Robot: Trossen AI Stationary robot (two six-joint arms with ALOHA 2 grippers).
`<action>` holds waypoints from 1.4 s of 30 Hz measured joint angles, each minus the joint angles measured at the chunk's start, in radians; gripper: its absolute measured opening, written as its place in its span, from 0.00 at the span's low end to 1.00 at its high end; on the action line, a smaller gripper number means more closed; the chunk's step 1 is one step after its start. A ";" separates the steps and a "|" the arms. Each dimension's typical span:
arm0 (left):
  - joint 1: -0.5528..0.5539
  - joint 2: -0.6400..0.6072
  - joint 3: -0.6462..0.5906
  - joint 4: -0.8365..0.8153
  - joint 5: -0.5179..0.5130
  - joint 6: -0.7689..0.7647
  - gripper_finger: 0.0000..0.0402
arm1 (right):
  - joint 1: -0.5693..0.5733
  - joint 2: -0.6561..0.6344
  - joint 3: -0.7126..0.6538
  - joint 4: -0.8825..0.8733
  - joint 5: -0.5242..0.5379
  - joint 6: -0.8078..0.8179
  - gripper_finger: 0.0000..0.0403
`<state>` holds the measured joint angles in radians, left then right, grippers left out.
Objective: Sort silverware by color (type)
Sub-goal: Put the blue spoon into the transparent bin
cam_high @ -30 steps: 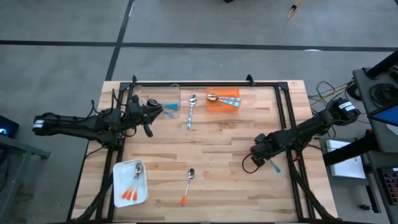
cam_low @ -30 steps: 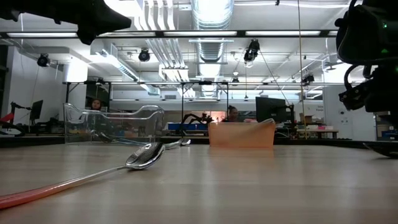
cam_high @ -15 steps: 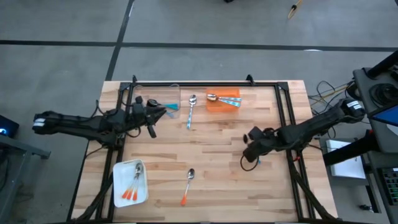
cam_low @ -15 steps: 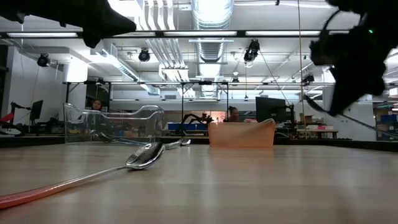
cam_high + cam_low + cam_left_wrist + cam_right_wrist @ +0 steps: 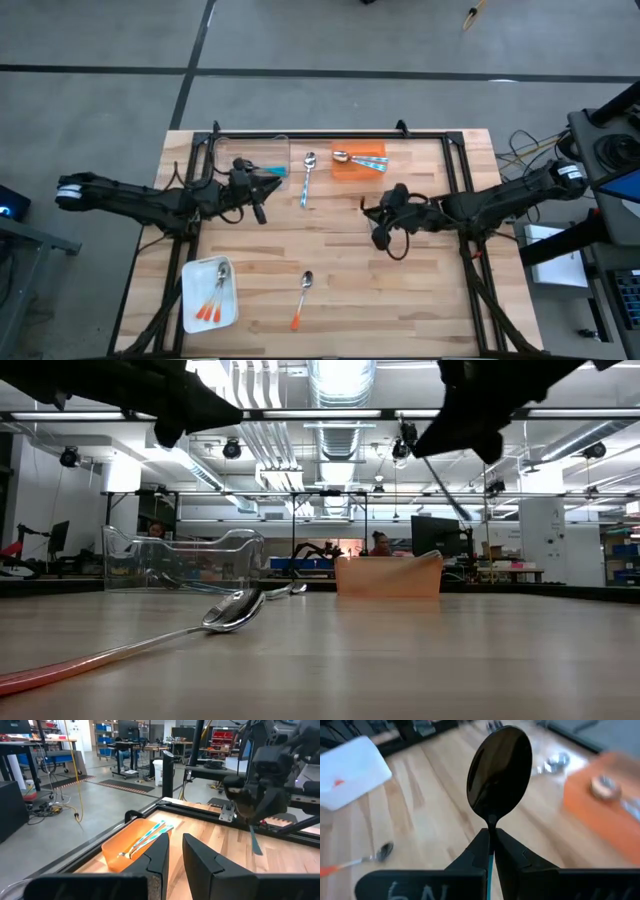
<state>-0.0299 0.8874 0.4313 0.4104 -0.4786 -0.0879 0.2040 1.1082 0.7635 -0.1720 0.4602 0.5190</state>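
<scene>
Spoons are seen from above grouped by handle colour: orange-handled ones in the white tray [image 5: 193,272], blue-handled ones on the orange tray [image 5: 347,166], so each tray likely serves one type. One orange-handled spoon [image 5: 301,298] and one blue-handled spoon [image 5: 306,178] are left loose on the table [image 5: 340,250]. The right gripper [image 5: 383,218] is held over mid-table, the left gripper [image 5: 268,176] by the clear tray [image 5: 238,152].

At table height, the orange-handled spoon lies nearest the camera.

From the left wrist, its fingers [image 5: 161,857] are seen nearly closed, gripping nothing visible.

From the right wrist, a dark spoon [image 5: 499,767] is pinched at the neck, bowl forward, presumably for carrying to its tray.
</scene>
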 joint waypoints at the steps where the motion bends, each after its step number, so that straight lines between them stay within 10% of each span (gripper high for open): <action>1: 0.000 0.011 0.000 0.010 0.000 0.000 0.09 | -0.009 0.010 0.000 0.030 0.000 -0.034 0.02; 26: -0.002 0.174 0.135 0.066 0.027 -0.025 0.09 | -0.121 0.278 -0.011 0.984 0.004 -0.706 0.02; 42: -0.001 0.327 0.226 0.031 0.006 0.001 0.09 | -0.238 0.266 -0.022 1.065 -0.075 -0.773 0.02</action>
<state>-0.0307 1.2141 0.6572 0.4414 -0.4722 -0.0866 -0.0340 1.3741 0.7418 0.8927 0.3851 -0.2538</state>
